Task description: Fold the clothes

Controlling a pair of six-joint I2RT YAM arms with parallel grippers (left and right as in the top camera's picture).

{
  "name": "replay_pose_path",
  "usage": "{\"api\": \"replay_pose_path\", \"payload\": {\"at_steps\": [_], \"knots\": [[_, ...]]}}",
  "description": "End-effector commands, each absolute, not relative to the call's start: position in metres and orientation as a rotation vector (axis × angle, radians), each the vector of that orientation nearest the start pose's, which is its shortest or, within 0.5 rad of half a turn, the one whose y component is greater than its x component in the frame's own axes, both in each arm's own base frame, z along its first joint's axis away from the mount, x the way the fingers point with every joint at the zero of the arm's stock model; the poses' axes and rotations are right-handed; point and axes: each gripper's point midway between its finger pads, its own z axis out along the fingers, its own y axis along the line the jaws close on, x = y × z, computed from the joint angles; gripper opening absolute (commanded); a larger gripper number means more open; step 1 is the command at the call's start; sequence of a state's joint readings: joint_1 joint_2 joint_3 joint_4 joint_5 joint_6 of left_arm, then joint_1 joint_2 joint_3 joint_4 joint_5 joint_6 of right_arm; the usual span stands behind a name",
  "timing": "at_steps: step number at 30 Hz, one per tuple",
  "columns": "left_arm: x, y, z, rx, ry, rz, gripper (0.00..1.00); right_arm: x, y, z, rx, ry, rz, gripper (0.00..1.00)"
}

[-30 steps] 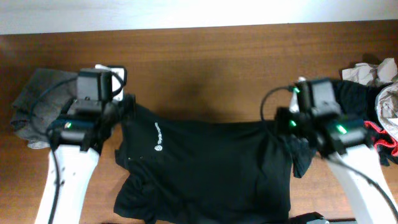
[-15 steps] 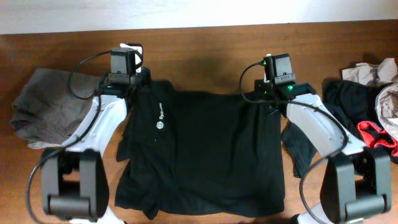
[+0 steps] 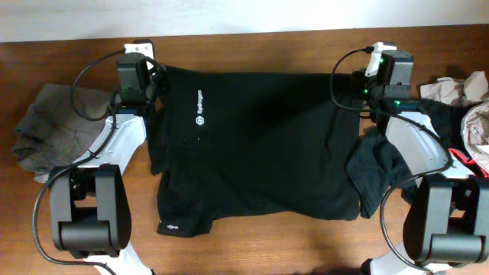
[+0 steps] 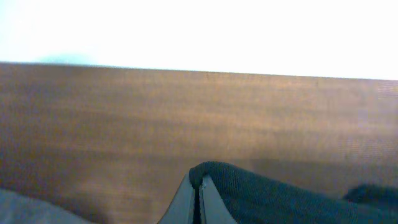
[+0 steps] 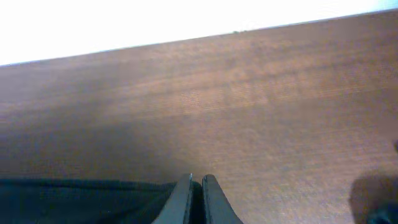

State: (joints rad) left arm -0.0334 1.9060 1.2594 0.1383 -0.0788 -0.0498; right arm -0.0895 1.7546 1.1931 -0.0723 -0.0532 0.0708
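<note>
My left claw [image 4: 199, 194] and right claw [image 5: 196, 191] pinch the far corners of the T-shirt [image 3: 260, 145] so its far edge is held up above the desk [image 3: 252, 50].

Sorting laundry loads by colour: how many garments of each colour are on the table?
Black: 2, the T-shirt and a red-trimmed piece, partly hidden, at right.
Grey: 1, the heap at left.
Pale: 2, a beige bundle and a whitish bundle, far right.
Total: 5.
</note>
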Motion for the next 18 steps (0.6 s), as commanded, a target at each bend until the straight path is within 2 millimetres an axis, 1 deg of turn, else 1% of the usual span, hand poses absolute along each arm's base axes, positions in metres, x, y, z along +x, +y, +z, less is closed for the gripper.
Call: {"api": "replay_pose_path", "payload": {"at_steps": [1,4,7,10,11,15,18], "knots": [[0.561,0.003,0.148,-0.099,2.040,0.038,0.00,0.512,-0.036,0.158,0.113,2.156,0.085,0.05],[0.567,0.002,0.144,-0.098,2.034,0.037,0.00,0.515,-0.036,0.161,0.110,2.136,0.084,0.05],[0.575,-0.001,0.137,-0.088,2.045,0.023,0.00,0.517,-0.035,0.158,0.104,2.134,0.095,0.05],[0.584,-0.003,0.129,-0.085,2.050,0.008,0.00,0.521,-0.034,0.150,0.100,2.136,0.105,0.05],[0.591,-0.003,0.127,-0.085,2.052,0.009,0.00,0.525,-0.033,0.145,0.101,2.133,0.111,0.05],[0.603,-0.003,0.128,-0.085,2.048,0.009,0.00,0.532,-0.028,0.136,0.085,2.122,0.145,0.06],[0.616,-0.002,0.128,-0.086,2.064,0.011,0.01,0.537,-0.027,0.132,0.081,2.110,0.157,0.10]]}}
